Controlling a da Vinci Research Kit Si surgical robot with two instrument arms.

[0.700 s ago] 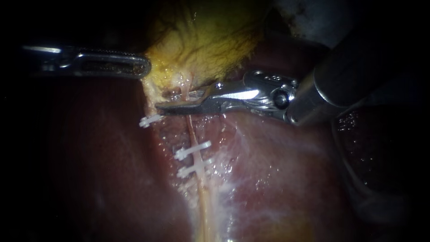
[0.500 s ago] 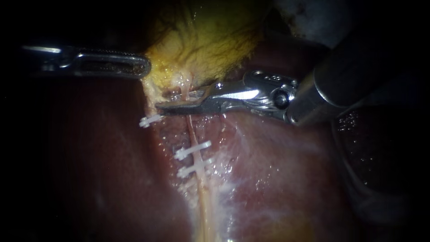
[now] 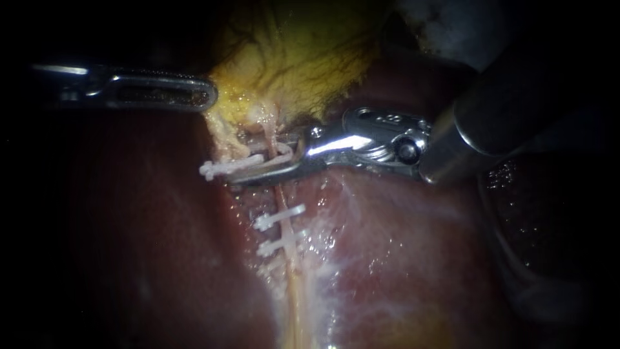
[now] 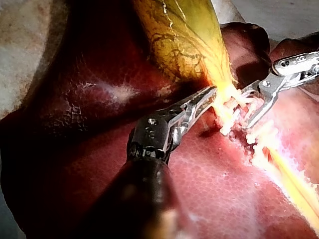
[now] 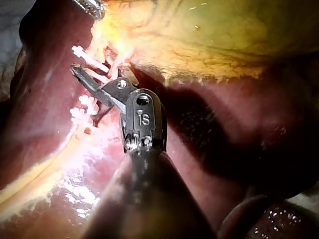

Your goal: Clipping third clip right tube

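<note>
The pale right tube (image 3: 283, 200) runs down from the yellow gallbladder (image 3: 297, 58) over the liver (image 3: 161, 258). Two white clips (image 3: 278, 217) (image 3: 281, 243) sit across it lower down. My right instrument (image 3: 261, 165) comes in from the right, its jaws straddling the tube just under the gallbladder. A white clip (image 3: 279, 151) is held between them around the tube. Seen from the left wrist, those jaws (image 4: 249, 112) stand apart with white clip material between. My left instrument (image 3: 210, 95) is shut on the gallbladder's edge (image 4: 219, 89).
Another white clip (image 3: 213, 170) sticks out to the left just past my right instrument's jaws, on the strand beside the tube. Dark red liver surrounds the tube on both sides. A darker lobe (image 3: 536, 213) lies under the right shaft.
My right instrument's jaws have turned and dropped slightly along the tube, and a white clip now shows between them around it. The left instrument has not moved.
</note>
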